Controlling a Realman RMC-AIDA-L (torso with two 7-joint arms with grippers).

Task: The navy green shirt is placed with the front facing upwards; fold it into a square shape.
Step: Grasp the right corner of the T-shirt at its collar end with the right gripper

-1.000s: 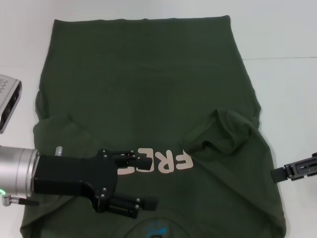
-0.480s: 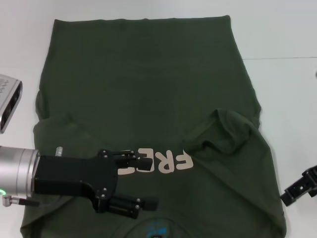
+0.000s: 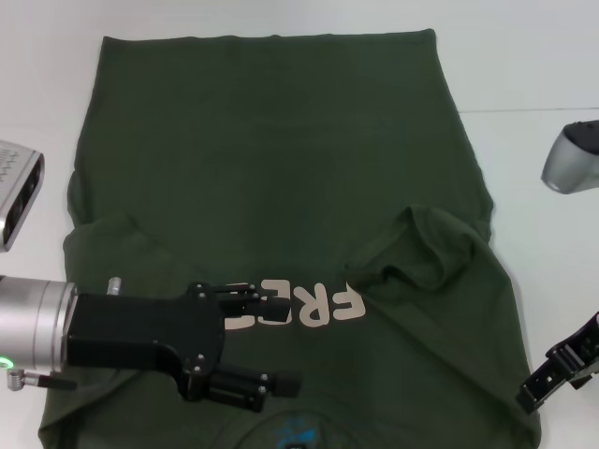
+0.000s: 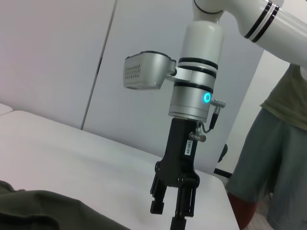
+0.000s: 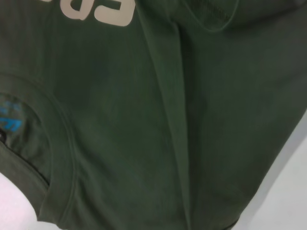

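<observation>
The left hand (image 3: 257, 341), fingers parted and empty, hovered over the navy green shirt (image 3: 271, 168); the right hand (image 3: 547, 383), open and empty, should seize the lower-right edge squarely.

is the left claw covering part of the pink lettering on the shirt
Yes, in the head view the left claw overlaps the pink lettering on the shirt.

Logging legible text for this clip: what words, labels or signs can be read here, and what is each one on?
"FRE": pale block letters on the navy green shirt, read upside down in the head view; the left gripper hides the rest.
Blue print near the shirt's collar: too small to read.
White label on the right gripper body: unreadable.
</observation>
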